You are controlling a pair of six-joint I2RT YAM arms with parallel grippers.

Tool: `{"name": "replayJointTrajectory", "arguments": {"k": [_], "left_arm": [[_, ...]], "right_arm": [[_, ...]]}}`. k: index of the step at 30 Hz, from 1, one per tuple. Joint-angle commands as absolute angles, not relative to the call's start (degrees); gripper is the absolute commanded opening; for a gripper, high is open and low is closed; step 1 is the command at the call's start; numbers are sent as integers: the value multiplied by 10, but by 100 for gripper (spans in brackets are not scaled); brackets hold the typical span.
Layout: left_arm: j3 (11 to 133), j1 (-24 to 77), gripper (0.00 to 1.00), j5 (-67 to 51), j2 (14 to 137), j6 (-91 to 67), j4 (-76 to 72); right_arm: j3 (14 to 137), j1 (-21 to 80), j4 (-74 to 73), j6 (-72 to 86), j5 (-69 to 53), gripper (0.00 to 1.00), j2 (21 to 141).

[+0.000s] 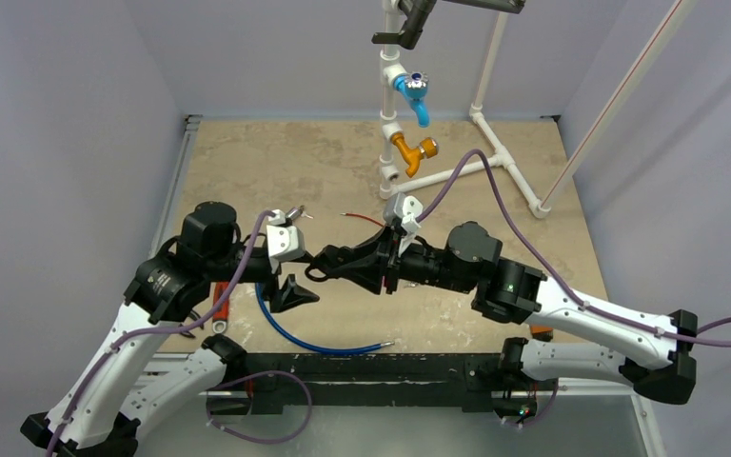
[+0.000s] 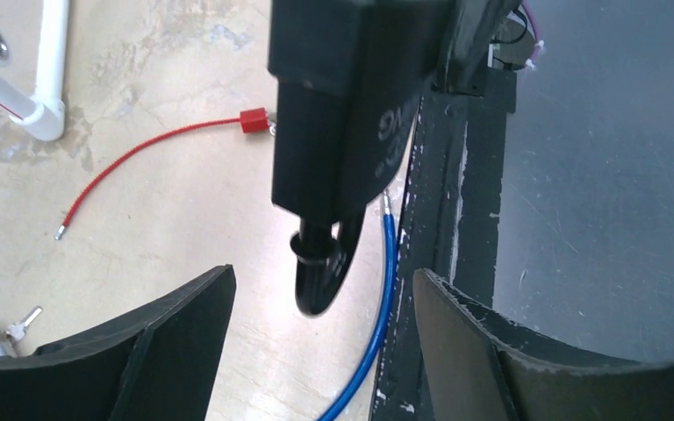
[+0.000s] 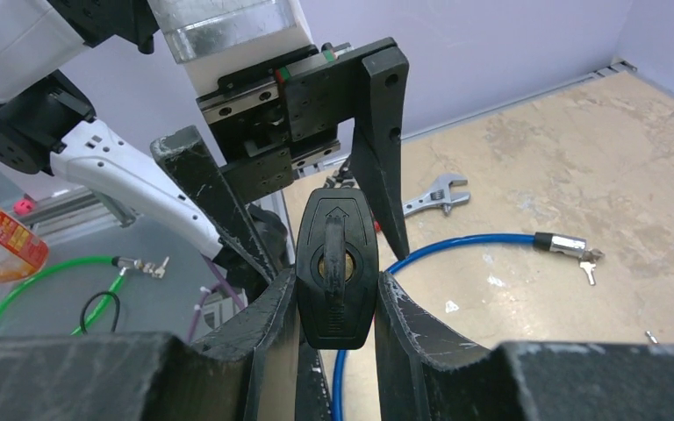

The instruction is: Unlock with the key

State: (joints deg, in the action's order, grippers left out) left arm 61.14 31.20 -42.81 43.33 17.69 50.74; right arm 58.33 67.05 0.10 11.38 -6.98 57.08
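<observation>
A black lock (image 3: 336,298) is clamped upright between the fingers of my right gripper (image 3: 335,307), above the table. A black key (image 3: 334,250) sits in its brass keyhole, head edge-on to the camera. In the left wrist view the lock (image 2: 342,105) hangs in front of my left gripper (image 2: 320,346), with the key's head (image 2: 320,281) sticking out toward it. The left fingers (image 2: 171,342) stand wide apart and touch nothing. From above, the two grippers meet near the lock (image 1: 319,262) at the table's middle.
A blue cable (image 1: 314,343) loops on the table below the grippers, and a red cable (image 1: 362,219) lies behind them. Small loose keys (image 1: 295,211) and a wrench (image 3: 434,195) lie nearby. A white pipe frame with taps (image 1: 409,152) stands at the back.
</observation>
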Motion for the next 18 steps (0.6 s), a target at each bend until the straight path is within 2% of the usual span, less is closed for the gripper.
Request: {"name": "replayJointTrajectory", "arguments": {"k": [1, 3, 7, 9, 12, 18], "left_arm": [[625, 309, 70, -447, 430, 161, 443], [626, 310, 59, -471, 432, 168, 441], [625, 311, 25, -489, 432, 205, 461], [624, 311, 13, -493, 428, 228, 469], [631, 311, 4, -484, 425, 264, 488], [636, 315, 2, -445, 421, 312, 502]], "right_arm": [[579, 670, 138, 148, -66, 0, 565], [567, 670, 163, 158, -62, 0, 565], [550, 670, 201, 174, -40, 0, 567], [542, 670, 214, 180, -28, 0, 569], [535, 670, 219, 189, 3, 0, 570], [534, 670, 208, 198, 69, 0, 578]]}}
